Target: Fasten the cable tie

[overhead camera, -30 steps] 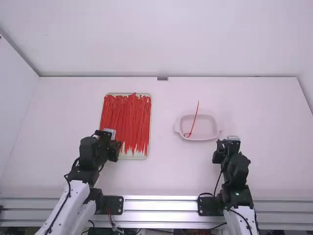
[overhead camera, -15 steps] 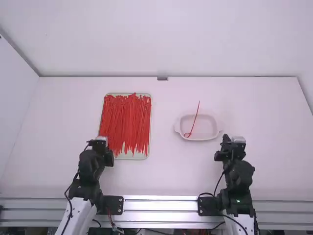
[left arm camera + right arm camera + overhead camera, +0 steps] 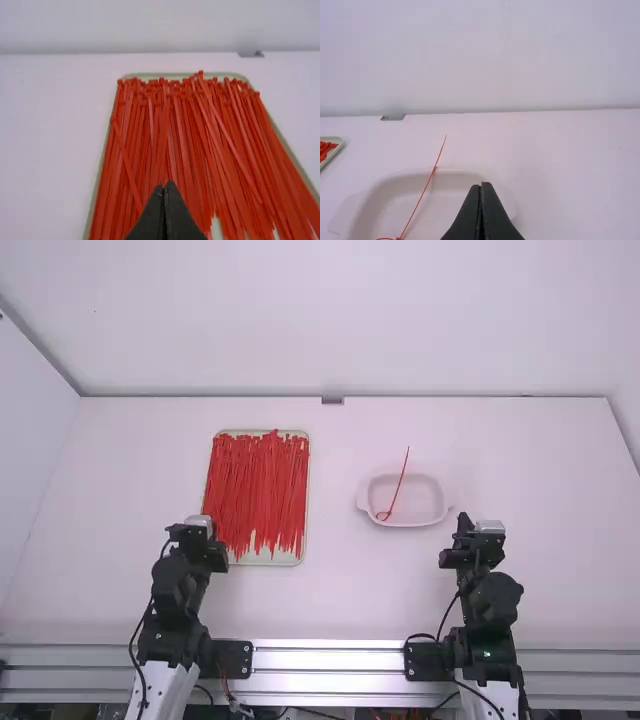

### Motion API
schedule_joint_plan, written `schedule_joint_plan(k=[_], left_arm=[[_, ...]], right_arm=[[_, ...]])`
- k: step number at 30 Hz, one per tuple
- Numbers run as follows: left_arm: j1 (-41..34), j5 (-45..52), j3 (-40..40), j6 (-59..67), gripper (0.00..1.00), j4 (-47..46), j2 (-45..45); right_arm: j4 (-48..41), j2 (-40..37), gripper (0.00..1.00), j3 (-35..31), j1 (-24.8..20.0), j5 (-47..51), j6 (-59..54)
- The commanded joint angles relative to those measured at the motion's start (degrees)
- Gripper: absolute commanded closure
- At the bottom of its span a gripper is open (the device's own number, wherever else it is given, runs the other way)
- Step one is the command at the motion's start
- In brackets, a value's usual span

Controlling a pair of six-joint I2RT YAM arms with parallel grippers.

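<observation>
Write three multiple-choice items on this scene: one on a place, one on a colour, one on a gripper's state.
1. Where does the looped cable tie lie?
A) on the tray
B) in the white dish
C) on the bare table

2. What colour are the ties on the tray?
A) red
B) blue
C) black

3. How does the right gripper stand?
A) wide open
B) shut on a tie
C) shut on nothing

Answers:
1 B, its loop rests inside the dish, with its tail over the far rim.
2 A, the whole pile is red.
3 C, the fingers meet with nothing between them.
</observation>
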Motion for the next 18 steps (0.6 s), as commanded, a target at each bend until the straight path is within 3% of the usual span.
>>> schedule_joint_plan(k=[1, 18], left_arm=[[0.0, -0.3, -0.7, 0.1, 1.0, -0.2, -2.2], [0.0, -0.3, -0.7, 0.1, 1.0, -0.2, -11.0]], right_arm=[[-0.4, -0.5, 1.0, -0.6, 0.2, 0.1, 0.1], [-0.4, -0.5, 1.0, -0.6, 0.2, 0.1, 0.1]])
